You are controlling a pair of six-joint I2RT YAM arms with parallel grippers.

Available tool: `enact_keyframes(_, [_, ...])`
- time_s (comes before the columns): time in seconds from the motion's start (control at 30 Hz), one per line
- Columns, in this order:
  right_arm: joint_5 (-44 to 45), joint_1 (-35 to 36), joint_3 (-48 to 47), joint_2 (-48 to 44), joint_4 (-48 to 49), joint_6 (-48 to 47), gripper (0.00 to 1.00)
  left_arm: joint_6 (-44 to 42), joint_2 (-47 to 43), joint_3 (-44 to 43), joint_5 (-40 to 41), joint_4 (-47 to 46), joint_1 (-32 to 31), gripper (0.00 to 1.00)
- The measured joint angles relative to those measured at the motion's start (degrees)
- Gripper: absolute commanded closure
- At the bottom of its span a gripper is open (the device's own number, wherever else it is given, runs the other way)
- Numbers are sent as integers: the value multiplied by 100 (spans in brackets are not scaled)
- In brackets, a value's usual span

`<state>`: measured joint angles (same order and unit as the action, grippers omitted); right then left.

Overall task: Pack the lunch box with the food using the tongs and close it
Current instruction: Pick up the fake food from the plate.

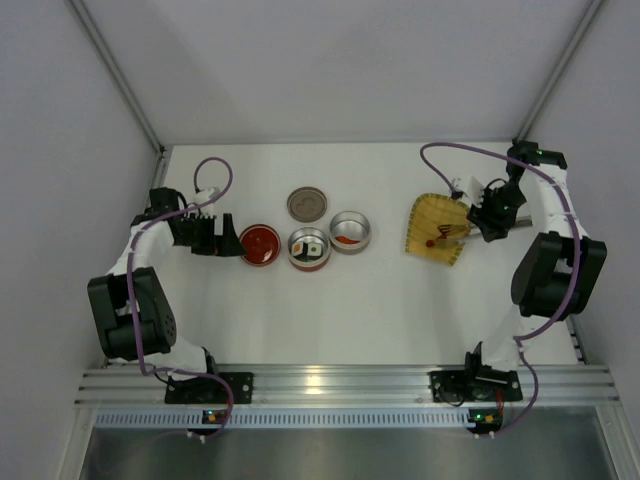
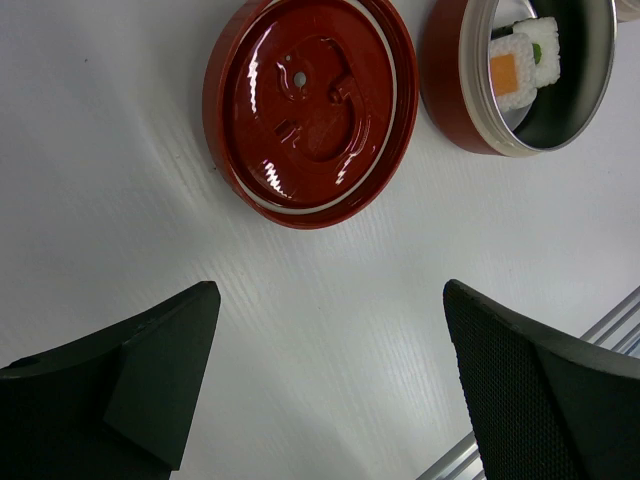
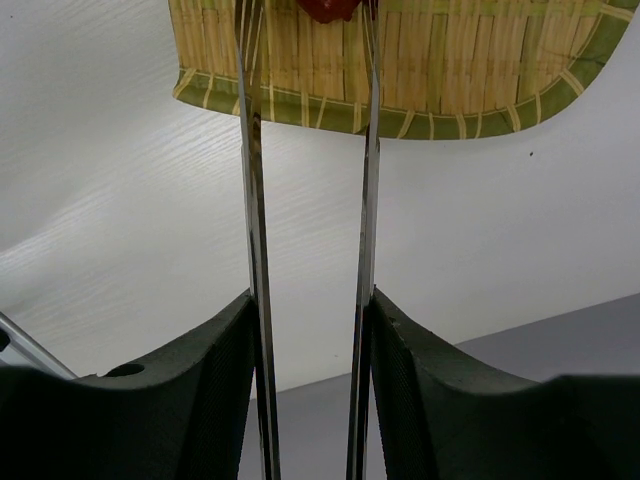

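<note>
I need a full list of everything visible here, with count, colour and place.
red lid: one, red, left of the tins.
grey lid: one, grey, behind the tins.
sushi tin: one, red outside, beside red lid.
sushi rolls: two seen, white, inside it.
silver tin: one, metal, right of it.
mat: one, yellow, far right.
tongs: one, silver, over the mat.
red pieces: two seen; one in silver tin, one between tongs.
table: one, white, under everything.
left fingers: black, open, by red lid.
right fingers: black, shut on tongs.

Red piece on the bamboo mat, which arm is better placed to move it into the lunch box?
Right: the right hand holds the tongs, tips either side of the red piece. The left hand is open, empty.
</note>
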<state>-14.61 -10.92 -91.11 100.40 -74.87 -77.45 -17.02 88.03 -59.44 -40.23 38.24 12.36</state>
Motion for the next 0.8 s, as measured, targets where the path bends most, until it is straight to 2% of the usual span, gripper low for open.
enact_keyframes(0.17, [22, 15, -7, 188, 2, 4, 57, 42, 0, -79, 20, -2, 0, 2])
enact_keyframes(0.57, [20, 28, -426, 402, -15, 61, 81, 105, 2, -79, 22, -2, 0, 2])
enact_keyframes(0.8, [-170, 31, -549, 227, -44, 168, 84, 107, 2, -79, 20, -2, 0, 2])
